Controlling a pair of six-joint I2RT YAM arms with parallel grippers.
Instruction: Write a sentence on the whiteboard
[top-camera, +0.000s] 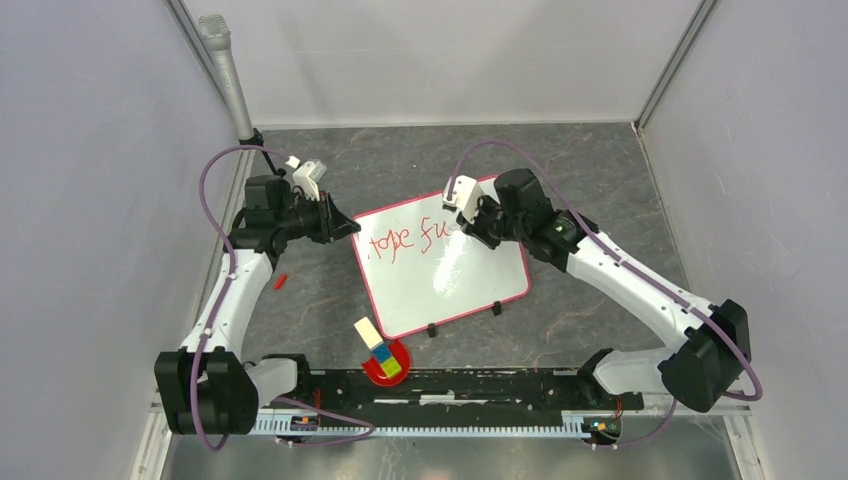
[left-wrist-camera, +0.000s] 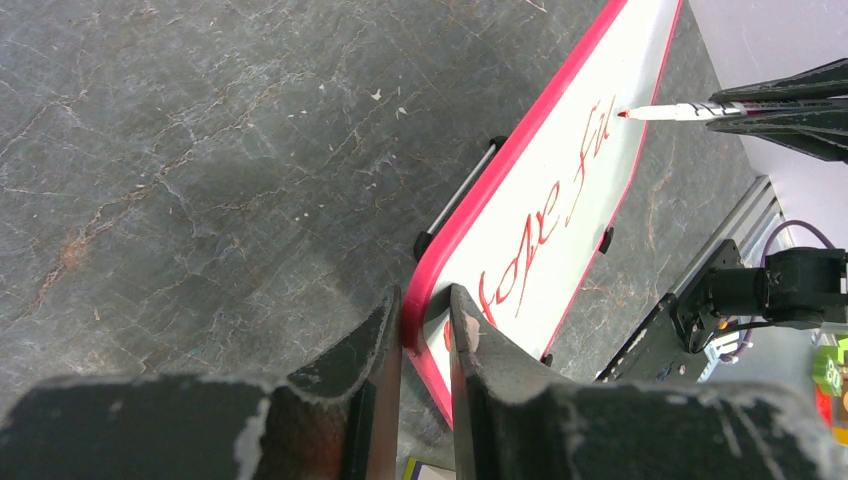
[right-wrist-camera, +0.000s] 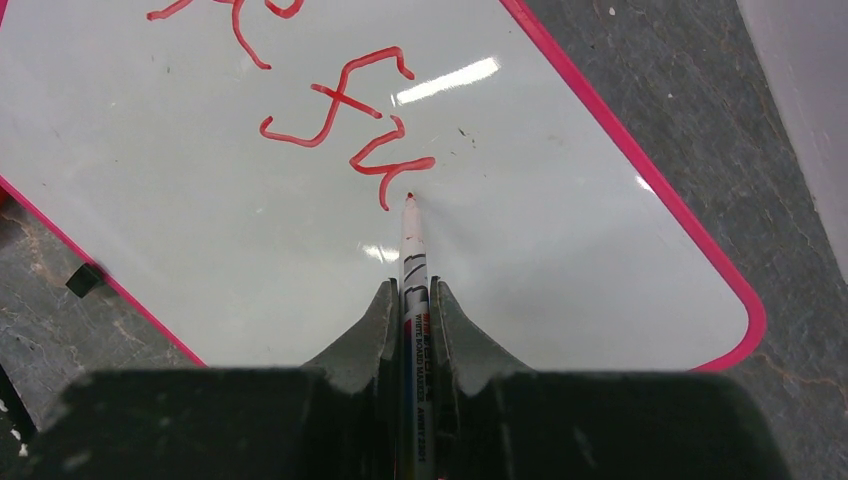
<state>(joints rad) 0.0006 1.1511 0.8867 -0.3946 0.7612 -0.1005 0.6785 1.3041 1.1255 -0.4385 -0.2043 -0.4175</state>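
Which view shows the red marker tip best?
Right wrist: the white red-tipped marker, shut in the right gripper, tip by the last red stroke on the glossy white pink-edged whiteboard. Left wrist: small, side-on. Top external: lost under the right arm.

Even, diffuse overhead light fills all three views, bright on the pale walls (top-camera: 100, 150) and casting only soft-edged shadows on the dark table (left-wrist-camera: 200, 120), the plainest a broad smudge ahead and to the left of the left gripper (left-wrist-camera: 425, 300). The glossy whiteboard (right-wrist-camera: 560, 200) throws glare: a short white streak just beyond the tip of the marker (right-wrist-camera: 412, 240) in the right gripper (right-wrist-camera: 411, 290), and a fainter gleam beside its barrel. In both wrist views the fingers nearest the lens are dark and slightly soft, while the surface ahead of them is sharp.
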